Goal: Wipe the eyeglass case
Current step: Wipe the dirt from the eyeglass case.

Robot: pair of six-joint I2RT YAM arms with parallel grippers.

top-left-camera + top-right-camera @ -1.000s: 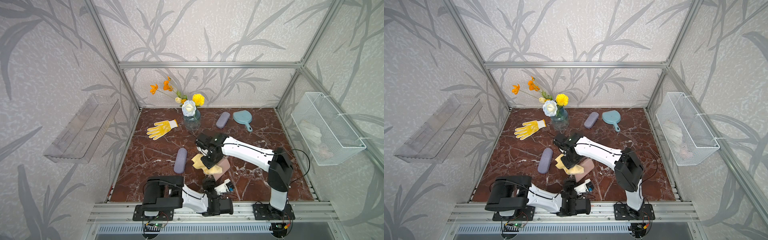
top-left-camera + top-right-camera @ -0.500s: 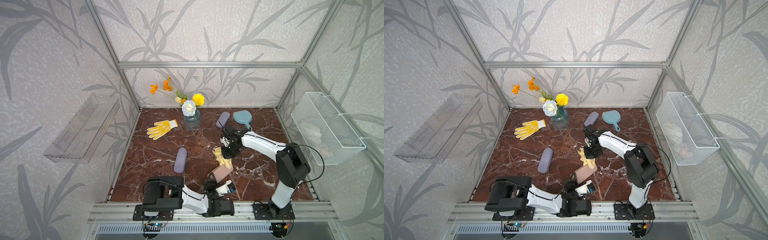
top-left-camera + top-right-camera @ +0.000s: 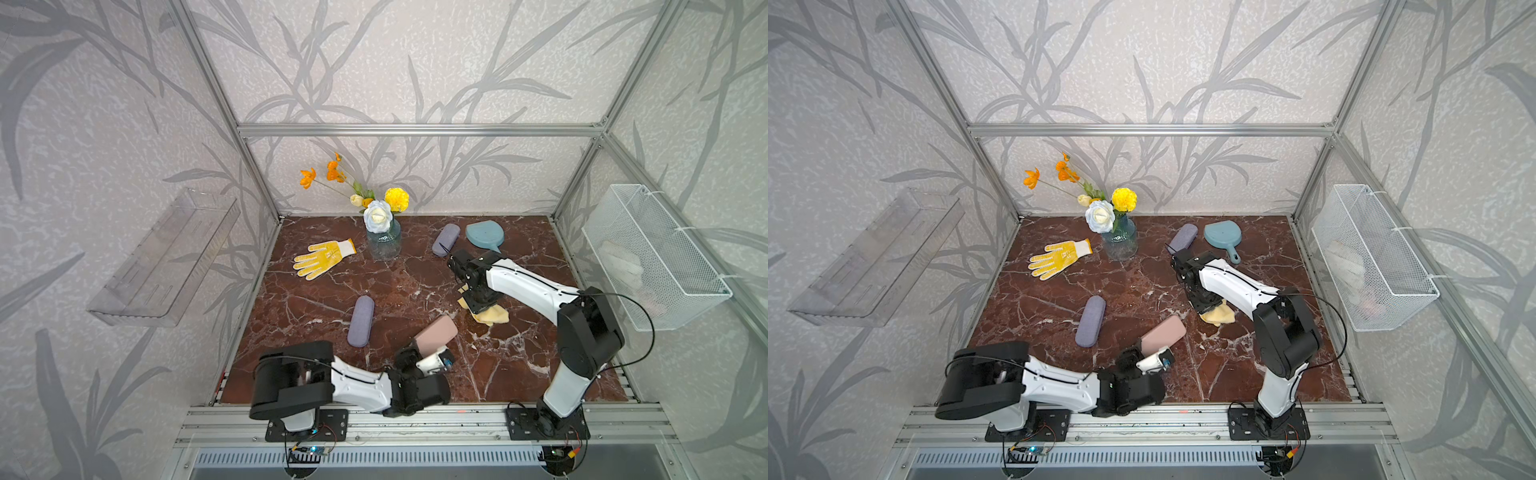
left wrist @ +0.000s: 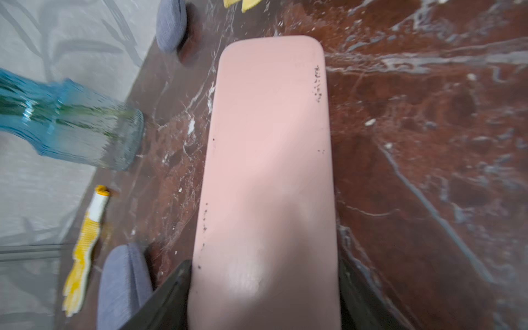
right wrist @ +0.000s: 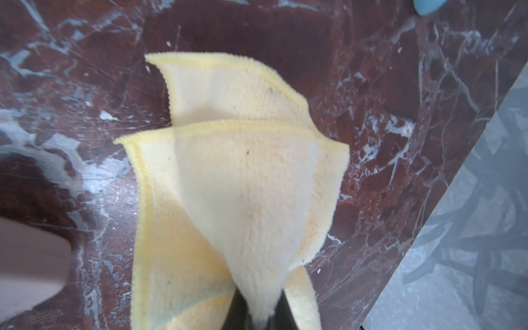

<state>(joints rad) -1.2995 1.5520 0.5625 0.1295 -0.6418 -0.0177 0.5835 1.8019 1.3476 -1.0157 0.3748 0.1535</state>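
Note:
A pink eyeglass case [image 3: 436, 334] [image 3: 1163, 334] juts up and away from my left gripper [image 3: 419, 353] [image 3: 1148, 353], which is shut on its near end. In the left wrist view the case [image 4: 268, 171] fills the space between the jaws of the left gripper [image 4: 264, 274], and dark specks dot its long edges. My right gripper [image 3: 478, 305] [image 3: 1206, 307] is shut on a pale yellow cloth [image 3: 492, 316] [image 3: 1219, 318], just right of the case and apart from it. The cloth [image 5: 243, 185] fans out from the right gripper [image 5: 258, 317] over the marble.
Two grey-purple cases [image 3: 360, 321] [image 3: 445, 240] lie on the marble. A blue hand mirror [image 3: 484, 235], a glass vase of flowers [image 3: 383, 241] and a yellow glove [image 3: 324, 257] sit toward the back. A wire basket [image 3: 652, 257] hangs on the right wall, a clear shelf [image 3: 166, 257] on the left.
My right arm has carried the cloth off the pink case, swinging rightward and back, then settling right of the case. The left gripper and the case have shifted a little to the left and turned.

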